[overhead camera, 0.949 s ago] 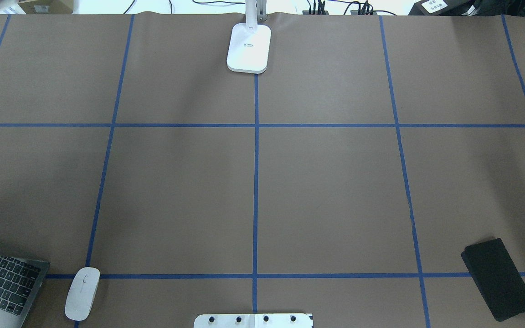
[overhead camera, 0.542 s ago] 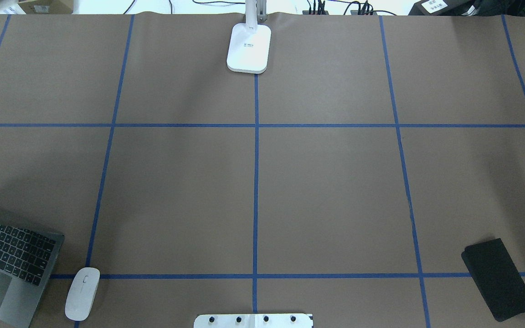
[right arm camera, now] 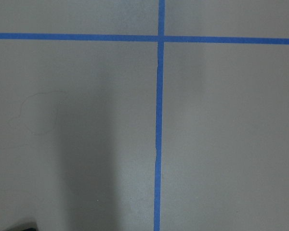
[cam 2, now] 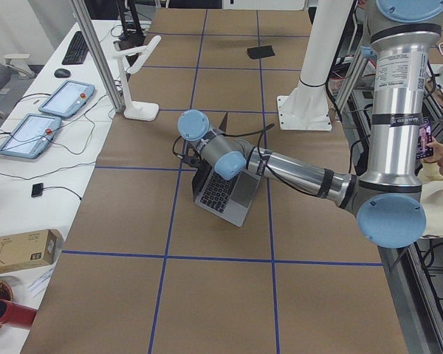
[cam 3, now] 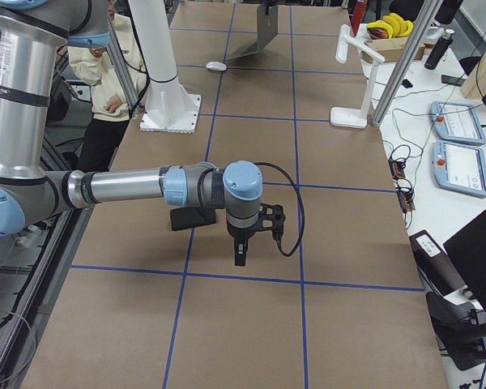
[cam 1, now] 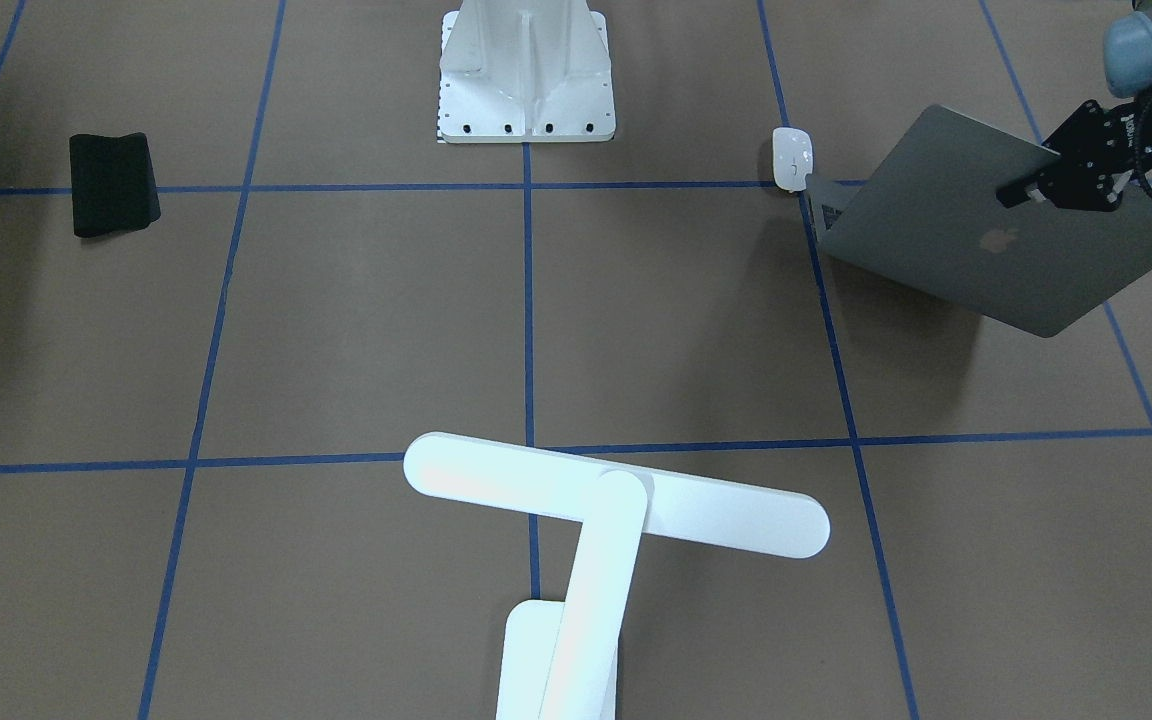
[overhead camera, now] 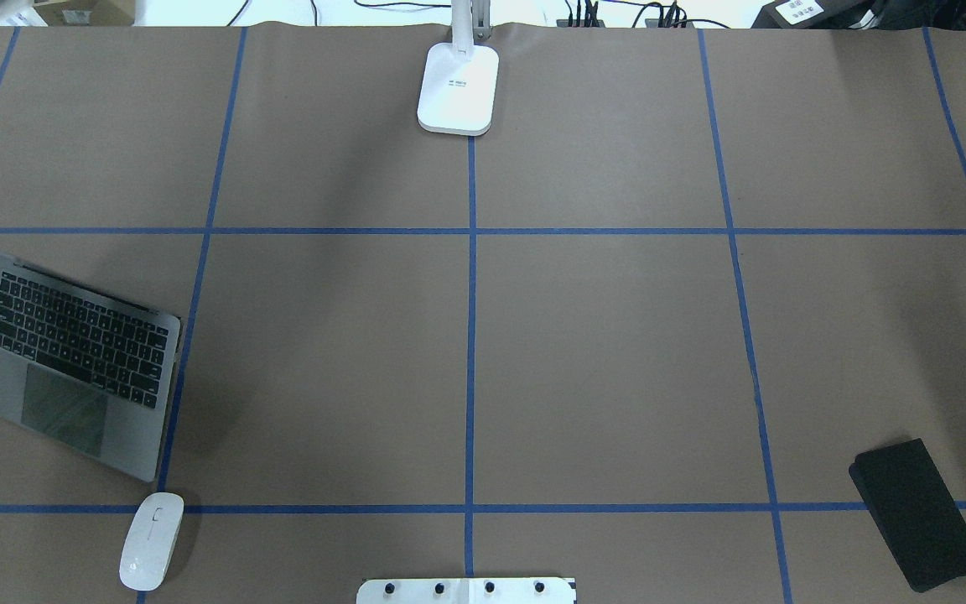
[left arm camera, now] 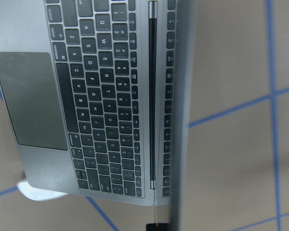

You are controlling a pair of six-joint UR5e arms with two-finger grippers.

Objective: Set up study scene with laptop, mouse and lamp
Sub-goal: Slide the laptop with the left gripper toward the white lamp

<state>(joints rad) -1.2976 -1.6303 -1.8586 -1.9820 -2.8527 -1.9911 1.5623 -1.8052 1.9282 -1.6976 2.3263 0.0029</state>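
The front-facing view shows the left gripper (cam 1: 1026, 188) clamped on the lid edge of the open grey laptop (cam 1: 976, 235) at upper right, apple logo outward. The overhead view shows instead its dark keys and trackpad, lower left, just above the white mouse (overhead camera: 151, 541). The right gripper (cam 3: 240, 255) appears only in the right side view, open and empty.

Non-task items I log on & around my table (overhead camera: 617, 352)
Brown paper top w/ blue tape grid (overhead camera: 470, 335); black pad (overhead camera: 919, 513), my near-right corner, lying across a tape line; white ribbed pedestal (cam 1: 526, 70), near edge, centre; side bench (cam 2: 96, 33): 2 handheld screens (cam 2: 66, 98), black keyboard (cam 2: 75, 47), cardboard box (cam 2: 18, 251).
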